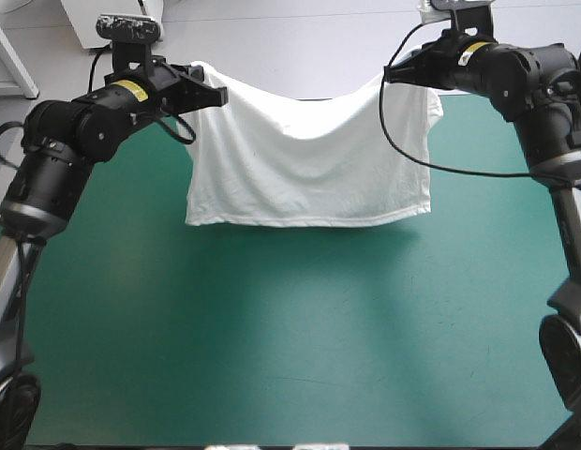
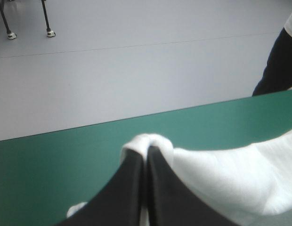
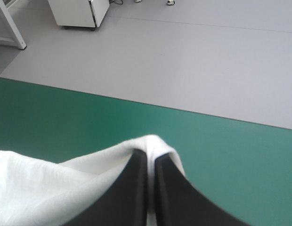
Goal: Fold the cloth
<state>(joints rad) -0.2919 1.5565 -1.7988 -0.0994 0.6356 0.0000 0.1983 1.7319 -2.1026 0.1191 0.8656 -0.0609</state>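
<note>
table (image 1: 272,347), teal-green | T-shirt (image 1: 309,159) hangs like a sheet over the far half; top edge sags between the arms; hem low, near the table | left tool (image 2: 145,153) pinched on one top corner; right tool (image 3: 151,156) on the other | step, I'd say: lifted spread; next: lay it flat, tension even

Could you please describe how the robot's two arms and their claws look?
The left arm and right arm are black, with rounded joints, silver-grey rings and a small yellow label near each wrist. The left claw and right claw each have two straight black fingers, tapering toward the tips.
</note>
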